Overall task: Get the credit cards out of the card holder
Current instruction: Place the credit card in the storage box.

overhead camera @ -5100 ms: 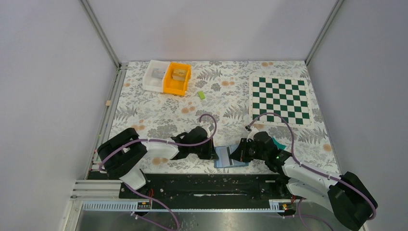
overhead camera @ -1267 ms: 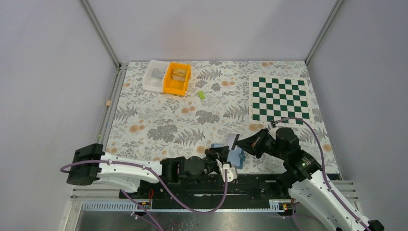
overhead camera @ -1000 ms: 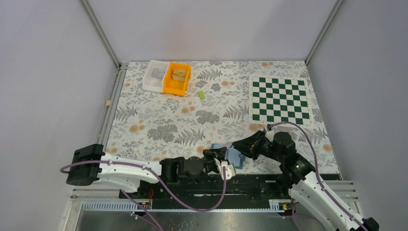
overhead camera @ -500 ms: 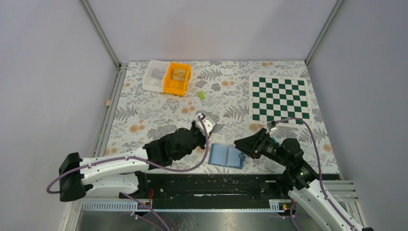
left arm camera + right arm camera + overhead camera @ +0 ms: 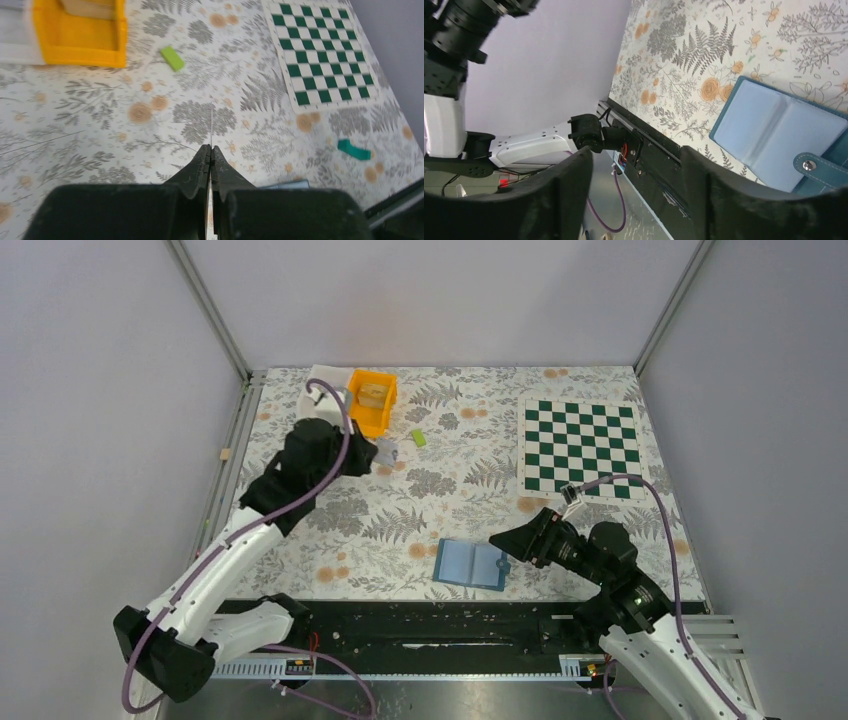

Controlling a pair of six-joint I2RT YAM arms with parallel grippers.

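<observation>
the left fingers (image 5: 210, 156) are pinched together on a thin grey card (image 5: 211, 125), edge-on, well beyond the open blue folding card holder (image 5: 468, 563), by the orange plastic bin (image 5: 368, 405). the right fingers (image 5: 503, 545) stand apart just right of the holder. a teal-green object (image 5: 354, 150) lies on the floral tabletop (image 5: 450, 490) to the holder's right.

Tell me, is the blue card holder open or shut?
Open: the blue card holder lies spread flat, both inside halves facing up, its snap strap undone.

Card holder (image 5: 470, 563) lies open; left claw (image 5: 210, 149) pinches a card (image 5: 386, 451).
</observation>
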